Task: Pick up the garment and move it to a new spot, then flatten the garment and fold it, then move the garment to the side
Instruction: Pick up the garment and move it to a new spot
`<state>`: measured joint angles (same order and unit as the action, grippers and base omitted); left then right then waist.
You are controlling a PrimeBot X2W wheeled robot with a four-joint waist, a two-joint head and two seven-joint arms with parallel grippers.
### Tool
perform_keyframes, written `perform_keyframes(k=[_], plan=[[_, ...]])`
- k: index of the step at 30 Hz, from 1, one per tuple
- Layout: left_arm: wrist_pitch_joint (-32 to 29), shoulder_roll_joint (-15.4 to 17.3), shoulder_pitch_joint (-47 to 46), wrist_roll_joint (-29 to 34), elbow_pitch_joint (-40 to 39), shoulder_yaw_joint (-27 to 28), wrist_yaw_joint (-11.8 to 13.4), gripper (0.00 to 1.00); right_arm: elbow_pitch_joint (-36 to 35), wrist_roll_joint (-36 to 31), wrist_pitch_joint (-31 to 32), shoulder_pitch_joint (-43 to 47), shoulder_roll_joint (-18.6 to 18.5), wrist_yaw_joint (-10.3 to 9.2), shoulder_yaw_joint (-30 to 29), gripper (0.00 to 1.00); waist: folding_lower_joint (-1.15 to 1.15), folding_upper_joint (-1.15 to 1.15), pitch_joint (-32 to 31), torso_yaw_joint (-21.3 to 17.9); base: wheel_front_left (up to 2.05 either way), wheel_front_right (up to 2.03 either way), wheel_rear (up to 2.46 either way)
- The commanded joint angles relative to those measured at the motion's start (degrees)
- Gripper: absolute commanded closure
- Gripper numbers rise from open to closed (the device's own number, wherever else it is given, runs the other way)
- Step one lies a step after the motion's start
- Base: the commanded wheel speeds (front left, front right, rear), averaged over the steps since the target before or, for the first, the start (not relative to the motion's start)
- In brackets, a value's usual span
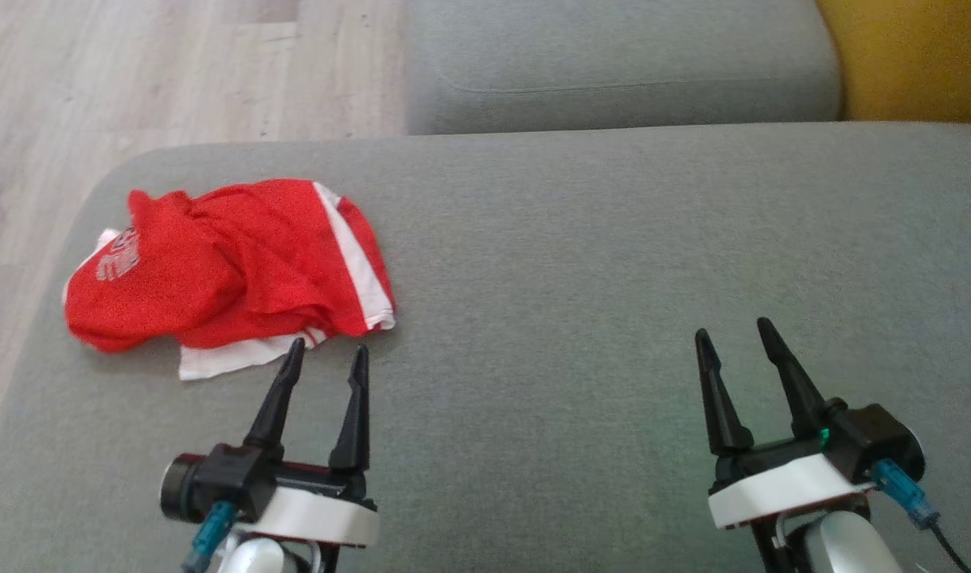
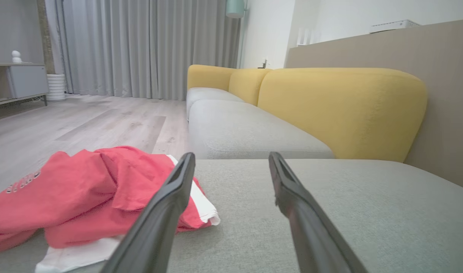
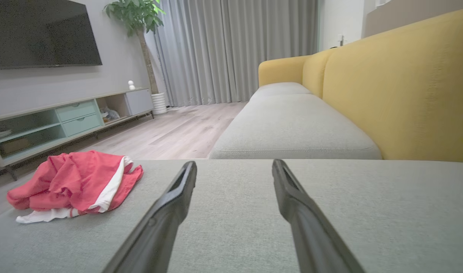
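The garment (image 1: 223,270) is a crumpled red piece with white trim and grey lettering, lying on the left part of the grey sofa seat. In the left wrist view the garment (image 2: 83,193) bulges low at the left, and in the right wrist view the garment (image 3: 74,184) lies far left. My left gripper (image 1: 329,350) is open just in front of the garment's near white hem, one fingertip close to the hem, nothing between its fingers. My right gripper (image 1: 735,333) is open over bare cushion far to the right, holding nothing.
The grey sofa seat (image 1: 613,263) stretches wide to the right, with a second cushion (image 1: 613,64) behind it and a yellow backrest (image 1: 915,56) at the far right. Wooden floor (image 1: 135,79) lies beyond the seat's left edge. A TV stand (image 3: 64,117) lines the far wall.
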<state>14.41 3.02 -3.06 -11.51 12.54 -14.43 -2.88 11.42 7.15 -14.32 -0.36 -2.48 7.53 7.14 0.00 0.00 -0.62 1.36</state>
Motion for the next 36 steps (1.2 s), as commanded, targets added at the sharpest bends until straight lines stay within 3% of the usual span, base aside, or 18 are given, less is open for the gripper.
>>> perform_keyframes(k=[1, 11, 25, 36], plan=[[0.59, -0.08, -1.12, 0.5, -1.54, 2.85, 0.03, 0.0, -1.88, 0.33, -0.68, -0.99, -0.4, -0.04, 1.99, 0.0, 0.0, 0.0, -0.18, 1.9, 0.0, 0.0, 0.0], [0.59, -0.12, -0.36, 0.24, -0.65, 6.96, 0.48, 0.0, -1.49, 1.42, -0.68, -0.25, -0.4, -0.04, 6.53, 0.0, 0.0, 0.0, -1.83, 10.27, 0.0, 0.0, 0.0], [0.59, -0.13, 1.39, 0.89, -0.51, 7.88, 0.63, 0.0, -0.34, 2.83, -0.68, -0.62, -0.4, -0.04, 13.94, 0.0, 0.0, 0.0, -3.61, 19.19, 0.0, 0.0, 0.0], [0.59, -0.13, 2.12, 1.42, -0.72, 7.21, 0.15, 0.0, -0.04, 3.94, -0.68, -0.32, -0.4, -0.04, 14.25, 0.0, 0.0, 0.0, -3.99, 24.53, 0.0, 0.0, 0.0]])
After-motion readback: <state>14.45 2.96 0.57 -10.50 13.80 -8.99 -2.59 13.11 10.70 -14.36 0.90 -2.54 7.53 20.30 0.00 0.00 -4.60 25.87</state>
